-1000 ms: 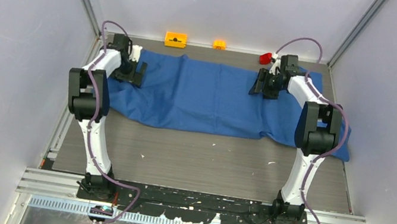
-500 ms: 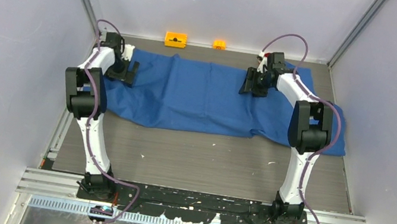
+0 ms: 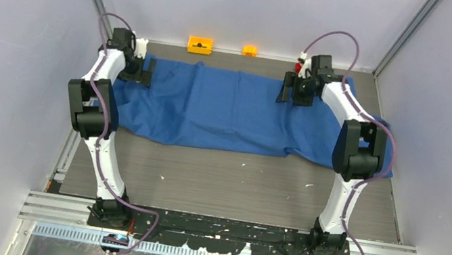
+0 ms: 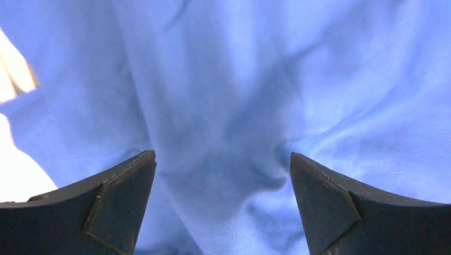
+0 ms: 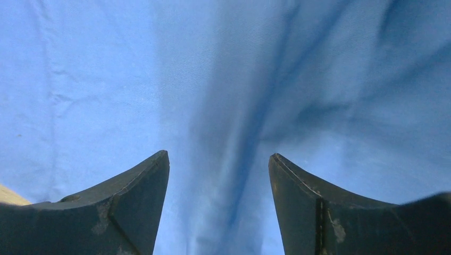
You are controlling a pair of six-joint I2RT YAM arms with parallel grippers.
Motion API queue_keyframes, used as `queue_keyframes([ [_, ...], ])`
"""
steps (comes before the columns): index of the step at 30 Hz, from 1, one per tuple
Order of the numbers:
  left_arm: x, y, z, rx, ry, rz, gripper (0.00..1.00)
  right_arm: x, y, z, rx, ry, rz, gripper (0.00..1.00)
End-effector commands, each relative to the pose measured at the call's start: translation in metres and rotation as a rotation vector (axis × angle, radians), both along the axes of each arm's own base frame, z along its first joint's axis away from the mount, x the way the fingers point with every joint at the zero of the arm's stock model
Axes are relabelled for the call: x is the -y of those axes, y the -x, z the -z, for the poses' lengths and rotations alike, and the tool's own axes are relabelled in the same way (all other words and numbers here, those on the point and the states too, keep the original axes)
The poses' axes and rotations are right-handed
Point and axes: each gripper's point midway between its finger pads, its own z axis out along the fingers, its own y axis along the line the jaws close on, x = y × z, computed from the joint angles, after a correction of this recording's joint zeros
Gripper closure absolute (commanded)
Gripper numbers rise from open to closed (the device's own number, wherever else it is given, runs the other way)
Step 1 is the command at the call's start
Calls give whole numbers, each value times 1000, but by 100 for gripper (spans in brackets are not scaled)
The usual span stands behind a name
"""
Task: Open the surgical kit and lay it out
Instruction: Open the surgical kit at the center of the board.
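The surgical kit shows only as a large blue cloth point(image 3: 232, 111) spread flat across the far half of the table. My left gripper point(image 3: 143, 72) hovers over the cloth's far left corner with its jaws wide apart. In the left wrist view the left gripper point(image 4: 222, 159) has only wrinkled cloth point(image 4: 223, 79) under the gap between its fingers. My right gripper point(image 3: 294, 89) is over the cloth's far edge, right of centre. Seen from the right wrist, the right gripper point(image 5: 219, 156) is open above a soft fold in the cloth point(image 5: 106, 79), with nothing pinched.
Two orange blocks point(image 3: 200, 45) point(image 3: 250, 50) lie along the back wall, and a small red block point(image 3: 301, 66) sits just behind the right gripper. Grey walls close in the table on three sides. Bare wood shows between the cloth and the arm bases.
Both grippers rose and opened wider. The cloth shifted a little to the left, its left end now reaching further out.
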Motion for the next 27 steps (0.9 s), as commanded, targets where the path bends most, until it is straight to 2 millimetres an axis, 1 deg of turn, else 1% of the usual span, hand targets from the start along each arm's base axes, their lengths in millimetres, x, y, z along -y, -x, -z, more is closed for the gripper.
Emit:
queue_keyframes([
  [1,9,-53,-95,323,76,-13,0,30,-8,-84,209,25,29,27],
  [4,30,-72,-99,344,130,8,0,36,-2,-88,217,36,37,27],
  [6,46,-85,-97,342,157,30,0,38,3,-89,215,39,42,27],
  [8,66,-97,-91,332,196,61,1,41,6,-89,215,40,46,27],
  [9,76,-103,-92,336,221,72,2,42,8,-89,213,39,48,27],
  [13,116,-121,-90,329,418,87,9,46,17,-87,198,39,50,28],
  [14,126,-124,-86,314,483,92,10,46,19,-85,194,39,50,28],
  [16,142,-128,-89,304,578,88,12,48,23,-81,182,42,50,28],
  [18,159,-128,-88,283,661,85,14,49,25,-76,171,44,50,28],
  [21,184,-125,-83,253,729,106,14,50,28,-71,157,41,49,28],
  [23,189,-126,-75,235,750,94,13,50,29,-69,152,38,48,28],
  [25,210,-125,-68,206,789,94,15,50,30,-68,147,36,48,28],
  [27,217,-127,-62,179,839,72,19,50,32,-66,142,36,46,28],
])
